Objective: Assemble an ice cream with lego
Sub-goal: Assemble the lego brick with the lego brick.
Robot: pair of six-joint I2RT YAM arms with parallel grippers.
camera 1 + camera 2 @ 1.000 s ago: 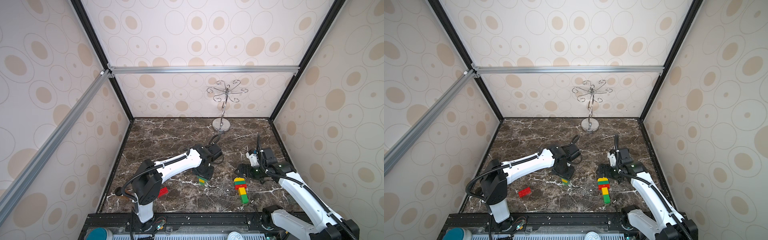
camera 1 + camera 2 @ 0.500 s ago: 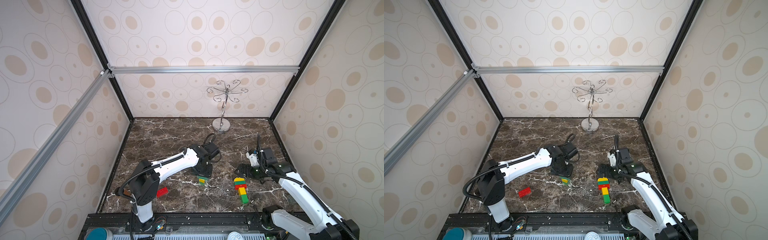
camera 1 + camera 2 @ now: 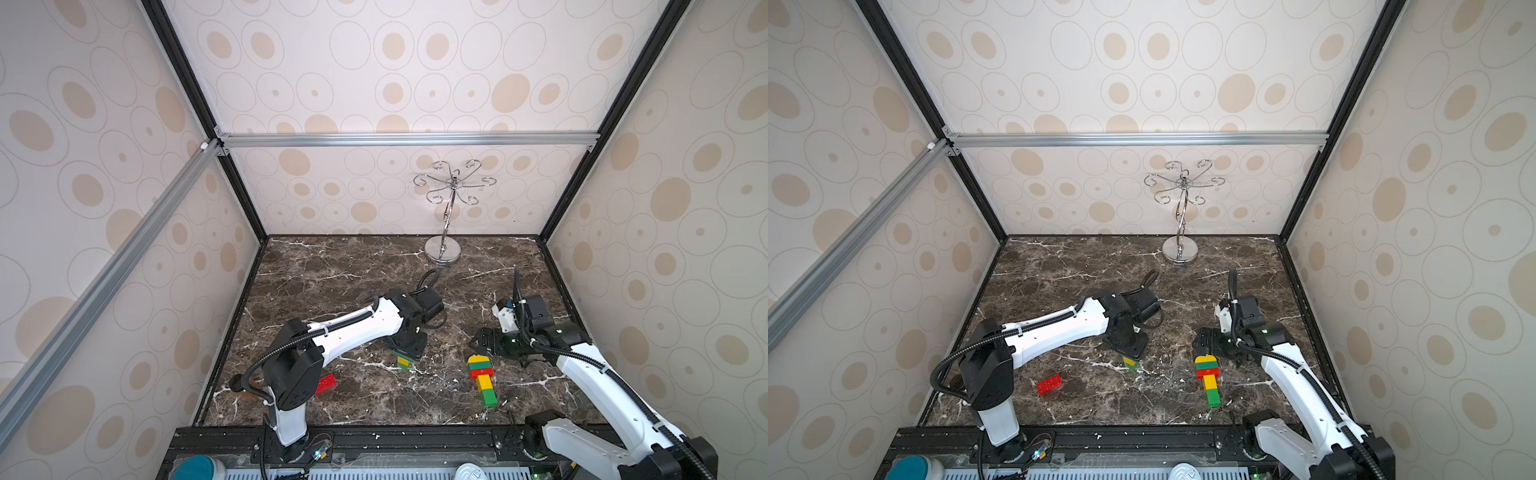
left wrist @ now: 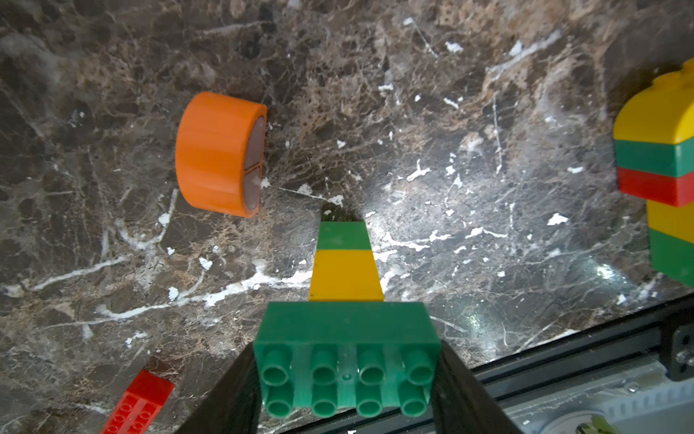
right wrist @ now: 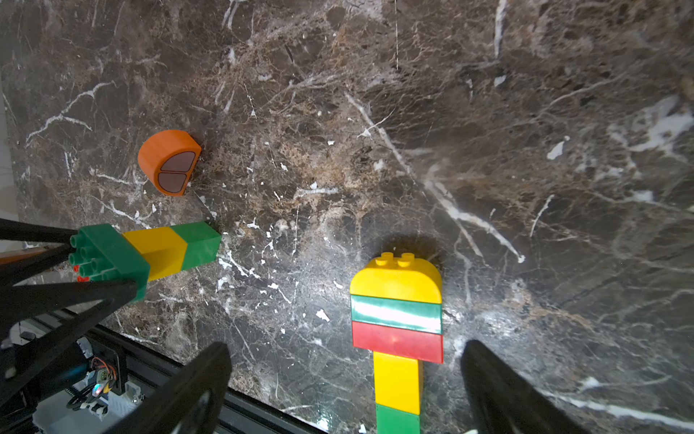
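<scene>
Green oblong brick (image 4: 345, 330), topping a yellow-and-green column, is pinched between the fingers of the left tool (image 4: 347, 351). The right tool (image 5: 345, 345) stands spread near the domed end of the stack (image 5: 396, 312) lying on the marble tabletop (image 3: 332, 270). Only the wrist views show the orange dome (image 4: 218, 154). A top view shows the red brick (image 3: 1049, 384) whole.

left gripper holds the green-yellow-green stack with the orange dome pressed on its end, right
No. The left gripper does hold the stack, but the orange dome lies loose on the table, apart from it, as the left wrist view shows.
</scene>
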